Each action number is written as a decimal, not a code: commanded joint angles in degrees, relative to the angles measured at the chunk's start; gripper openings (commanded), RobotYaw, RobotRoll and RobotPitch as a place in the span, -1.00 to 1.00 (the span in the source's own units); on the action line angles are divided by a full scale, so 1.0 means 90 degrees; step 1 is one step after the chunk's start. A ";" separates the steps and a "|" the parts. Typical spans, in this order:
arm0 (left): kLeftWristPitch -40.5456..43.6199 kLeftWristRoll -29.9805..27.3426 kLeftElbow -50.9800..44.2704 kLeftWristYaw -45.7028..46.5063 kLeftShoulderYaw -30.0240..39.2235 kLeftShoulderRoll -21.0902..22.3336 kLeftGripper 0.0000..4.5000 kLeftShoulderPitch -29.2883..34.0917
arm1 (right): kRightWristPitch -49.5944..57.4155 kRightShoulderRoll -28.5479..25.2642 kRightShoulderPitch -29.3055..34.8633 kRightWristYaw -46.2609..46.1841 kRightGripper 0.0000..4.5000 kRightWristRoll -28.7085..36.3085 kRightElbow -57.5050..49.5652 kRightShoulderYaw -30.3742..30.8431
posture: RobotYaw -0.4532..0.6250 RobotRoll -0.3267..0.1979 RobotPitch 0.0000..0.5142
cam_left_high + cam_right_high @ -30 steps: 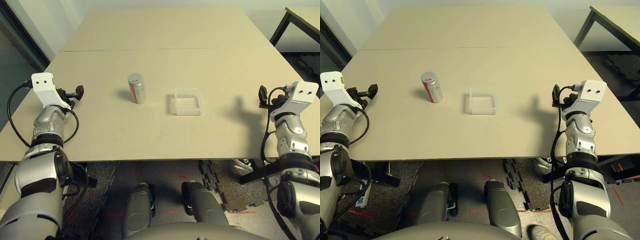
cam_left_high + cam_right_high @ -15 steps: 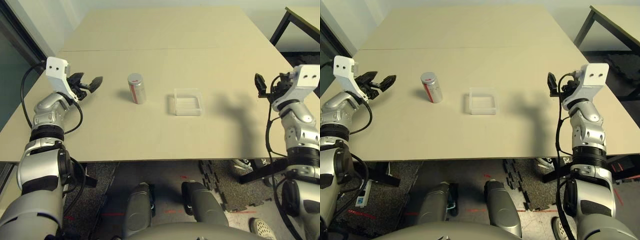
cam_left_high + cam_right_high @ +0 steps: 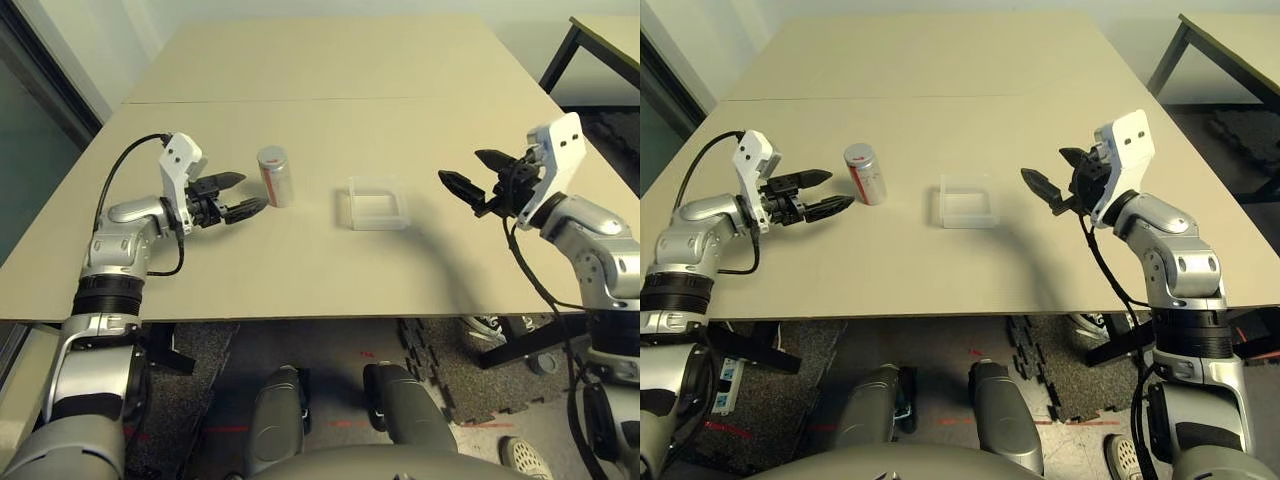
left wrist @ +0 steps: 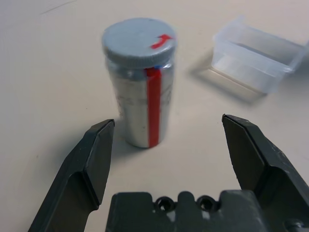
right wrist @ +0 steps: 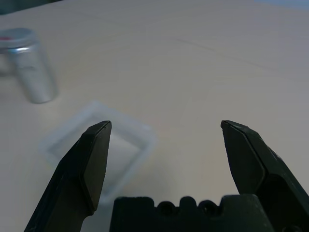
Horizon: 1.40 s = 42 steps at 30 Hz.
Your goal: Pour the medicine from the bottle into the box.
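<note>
You face a pale tan bench with a thin seam running across it. A second table stands off right; dark floor mats lie beneath.

Bottle label text too blurred to read; box cut by frame edge.

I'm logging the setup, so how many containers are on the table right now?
2. The bottle stands upright just ahead of the open left gripper. The box lies to its right, mid-table, nearer the open right gripper.
</note>
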 commanded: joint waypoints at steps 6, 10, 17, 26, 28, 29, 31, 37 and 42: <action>-0.0875 0.0247 0.1187 0.0418 0.0005 -0.0389 0.99 -0.0391 | 0.0525 -0.0023 0.0008 0.0354 1.00 0.0255 -0.0717 0.0359 | -0.45 0.25 -0.66; -0.1303 0.0378 0.1812 0.0553 -0.0017 -0.0586 0.99 -0.0600 | 0.0609 0.0065 -0.0053 0.0327 1.00 0.0262 -0.0808 0.0436 | -0.47 0.25 -0.66; -0.1818 0.0541 0.2546 0.0754 -0.0040 -0.0921 0.99 -0.0895 | 0.0740 0.0212 -0.0149 0.0262 1.00 0.0279 -0.0949 0.0571 | -0.49 0.25 -0.65; -0.2259 0.0749 0.2950 0.1270 0.0001 -0.1270 0.82 -0.1196 | 0.0786 0.0352 -0.0280 0.0253 1.00 0.0251 -0.0968 0.0709 | -0.51 0.25 -0.64; -0.2426 0.0808 0.3059 0.1418 0.0015 -0.1288 0.57 -0.1268 | 0.0769 0.0370 -0.0304 0.0252 1.00 0.0248 -0.0944 0.0726 | -0.51 0.25 -0.64; -0.2497 0.0832 0.3107 0.1473 0.0017 -0.1294 0.42 -0.1296 | 0.0762 0.0380 -0.0315 0.0253 1.00 0.0244 -0.0933 0.0731 | -0.51 0.25 -0.64; -0.2613 0.0861 0.3192 0.1571 0.0024 -0.1304 0.10 -0.1339 | 0.0750 0.0403 -0.0333 0.0256 1.00 0.0236 -0.0913 0.0737 | -0.51 0.25 -0.64; -0.2703 0.0892 0.3221 0.1414 -0.0011 -0.1299 0.10 -0.1405 | 0.0676 0.0448 -0.0415 0.0271 1.00 0.0187 -0.0800 0.0762 | -0.49 0.25 -0.65; -0.2375 0.0668 0.2496 0.0649 -0.0065 -0.1336 0.10 -0.1461 | 0.0641 0.0417 -0.0587 0.0332 1.00 0.0158 -0.0724 0.0797 | -0.47 0.25 -0.65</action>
